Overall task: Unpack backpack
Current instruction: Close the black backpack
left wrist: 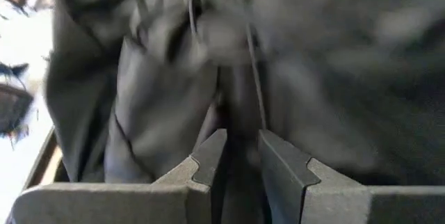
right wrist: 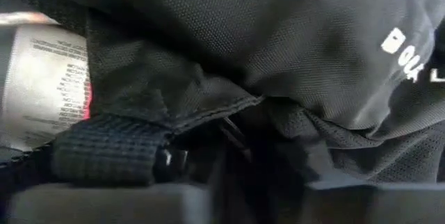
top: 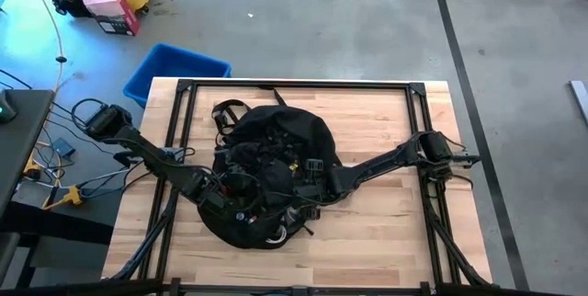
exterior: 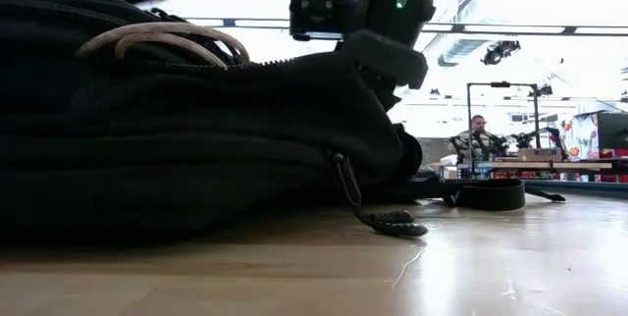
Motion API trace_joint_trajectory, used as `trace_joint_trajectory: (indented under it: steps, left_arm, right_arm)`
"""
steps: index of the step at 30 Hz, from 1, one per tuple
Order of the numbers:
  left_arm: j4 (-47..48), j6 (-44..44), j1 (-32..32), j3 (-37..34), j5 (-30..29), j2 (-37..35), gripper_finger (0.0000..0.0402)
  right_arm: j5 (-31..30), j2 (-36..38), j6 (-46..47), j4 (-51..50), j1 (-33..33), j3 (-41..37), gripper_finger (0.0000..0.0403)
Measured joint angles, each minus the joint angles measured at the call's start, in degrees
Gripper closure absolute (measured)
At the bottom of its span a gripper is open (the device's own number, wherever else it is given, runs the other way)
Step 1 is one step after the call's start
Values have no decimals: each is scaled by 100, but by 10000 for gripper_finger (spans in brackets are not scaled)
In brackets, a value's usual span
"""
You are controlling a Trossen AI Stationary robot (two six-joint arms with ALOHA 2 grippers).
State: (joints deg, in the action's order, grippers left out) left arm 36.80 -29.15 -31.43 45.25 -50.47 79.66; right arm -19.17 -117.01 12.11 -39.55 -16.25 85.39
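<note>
Bright, even daylight from above in the high view, barely any shadows. Low view badly backlit: blown-out room behind, backpack nearly a silhouette, soft glare on the table. Left wrist smeared with blur; right wrist dim, fairly sharp

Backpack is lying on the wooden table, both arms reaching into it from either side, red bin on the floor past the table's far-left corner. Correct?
One thing is off: the bin on the floor is blue, not red, as the high view shows. The rest stands: the backpack lies on the wooden table, with the left gripper and right gripper reaching in from either side.
</note>
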Motion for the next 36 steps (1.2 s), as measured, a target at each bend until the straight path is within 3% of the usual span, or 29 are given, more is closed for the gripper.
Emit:
trace_joint_trajectory:
  steps: [2,5,9,11,16,20,23,30,36]
  left_arm:
    - [-64,234,-14,276,-151,0,337]
    - [-264,792,7,669,-346,-2,337]
    - [-1670,2149,320,770,-248,-2,337]
    - [-2419,2762,671,770,317,1,337]
    - [-3819,3273,1784,772,2697,333,337]
    - [-4563,3242,2485,772,3822,966,337]
    - [-4955,3207,2844,772,4343,1564,337]
    - [-4550,2984,3326,1288,4431,2693,337]
    - [-3996,2968,3541,1668,3826,3093,358]
  right_arm:
    - [69,0,-4,-44,-69,58,389]
    - [-126,52,-40,-239,-225,219,397]
    - [-565,139,-57,-619,-472,649,401]
    - [-775,151,-56,-862,-612,838,401]
    - [-1069,151,-36,-1258,-900,1011,402]
    - [-1335,151,-6,-1332,-1105,1011,402]
    - [-1380,151,14,-1333,-1171,1011,403]
    - [-1380,151,244,-1156,-1176,1011,403]
    - [-1218,151,301,-769,-1287,1004,403]
